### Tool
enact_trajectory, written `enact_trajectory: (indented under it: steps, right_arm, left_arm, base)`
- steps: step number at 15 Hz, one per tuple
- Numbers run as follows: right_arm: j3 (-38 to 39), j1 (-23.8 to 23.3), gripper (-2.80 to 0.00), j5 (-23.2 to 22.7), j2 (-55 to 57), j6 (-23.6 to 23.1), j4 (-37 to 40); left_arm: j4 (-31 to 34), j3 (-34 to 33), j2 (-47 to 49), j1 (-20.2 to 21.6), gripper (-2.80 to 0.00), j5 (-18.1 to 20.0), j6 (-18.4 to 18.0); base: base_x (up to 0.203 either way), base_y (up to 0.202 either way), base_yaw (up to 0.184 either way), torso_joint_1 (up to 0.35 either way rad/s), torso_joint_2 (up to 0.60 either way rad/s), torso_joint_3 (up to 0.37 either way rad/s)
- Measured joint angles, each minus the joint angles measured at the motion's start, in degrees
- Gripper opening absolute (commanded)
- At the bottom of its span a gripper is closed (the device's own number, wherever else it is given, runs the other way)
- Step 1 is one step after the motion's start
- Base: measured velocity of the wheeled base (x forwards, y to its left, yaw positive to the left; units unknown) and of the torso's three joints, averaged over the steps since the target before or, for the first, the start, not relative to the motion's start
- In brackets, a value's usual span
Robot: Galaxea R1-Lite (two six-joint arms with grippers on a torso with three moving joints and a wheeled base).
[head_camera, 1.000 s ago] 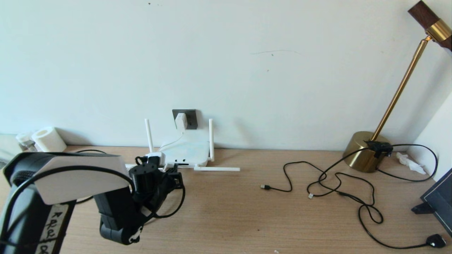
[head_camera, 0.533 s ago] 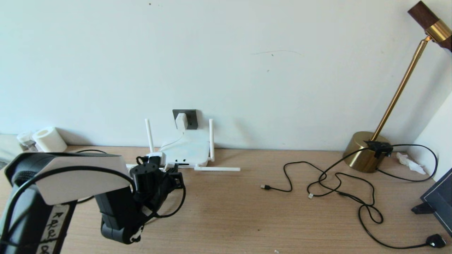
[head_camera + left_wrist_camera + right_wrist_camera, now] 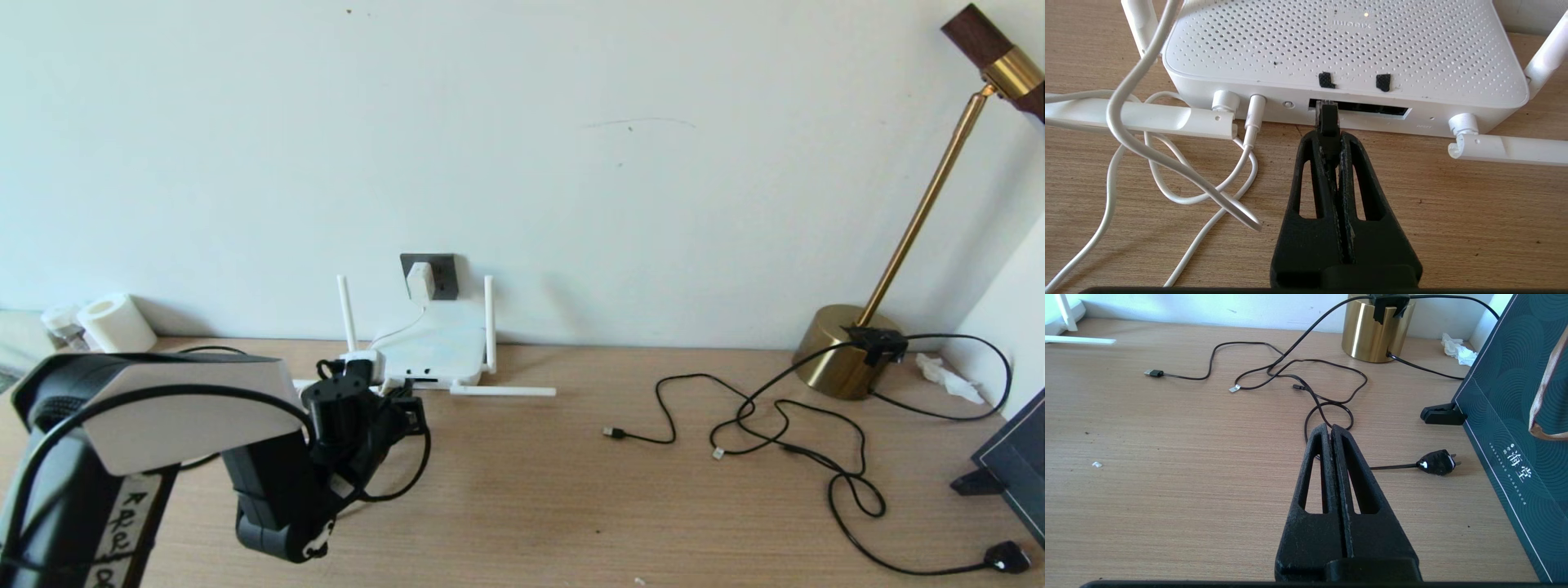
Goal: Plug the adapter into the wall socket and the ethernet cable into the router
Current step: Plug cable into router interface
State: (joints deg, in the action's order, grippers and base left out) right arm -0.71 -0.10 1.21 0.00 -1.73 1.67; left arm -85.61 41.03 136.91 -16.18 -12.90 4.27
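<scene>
The white router [image 3: 429, 351] lies against the wall, with its dark port slot [image 3: 1372, 110] facing my left gripper [image 3: 1329, 141]. That gripper is shut on the black plug end of the ethernet cable [image 3: 1327, 118]. The plug's tip sits at the left end of the port slot. The cable's slack loops under the left wrist [image 3: 412, 482]. The white adapter [image 3: 420, 280] sits in the dark grey wall socket [image 3: 443, 275]. Its white cord [image 3: 1167, 163] runs to a jack on the router. My right gripper [image 3: 1329, 430] is shut and holds nothing, low over the bare table.
One router antenna [image 3: 502, 391] lies flat on the table to the right. Thin black cables [image 3: 784, 425], a black mains plug [image 3: 1437, 462] and a brass lamp base [image 3: 849, 351] fill the right side. A dark green bag [image 3: 1515, 416] stands far right, a paper roll [image 3: 118, 322] far left.
My left gripper has crept slightly toward the router with the ethernet plug. Nothing else has moved.
</scene>
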Motion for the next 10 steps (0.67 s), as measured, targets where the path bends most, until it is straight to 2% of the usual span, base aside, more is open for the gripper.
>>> enact_trajectory:
  steps: [10]
  right_arm:
    - [0.0, 0.0, -2.80, 0.0, 0.0, 0.0, 0.0]
  left_arm:
    - [-0.1, -0.2, 0.0, 0.2, -2.80, 0.1, 0.0]
  base:
    - [0.000, 0.000, 0.000, 0.000, 0.00, 0.000]
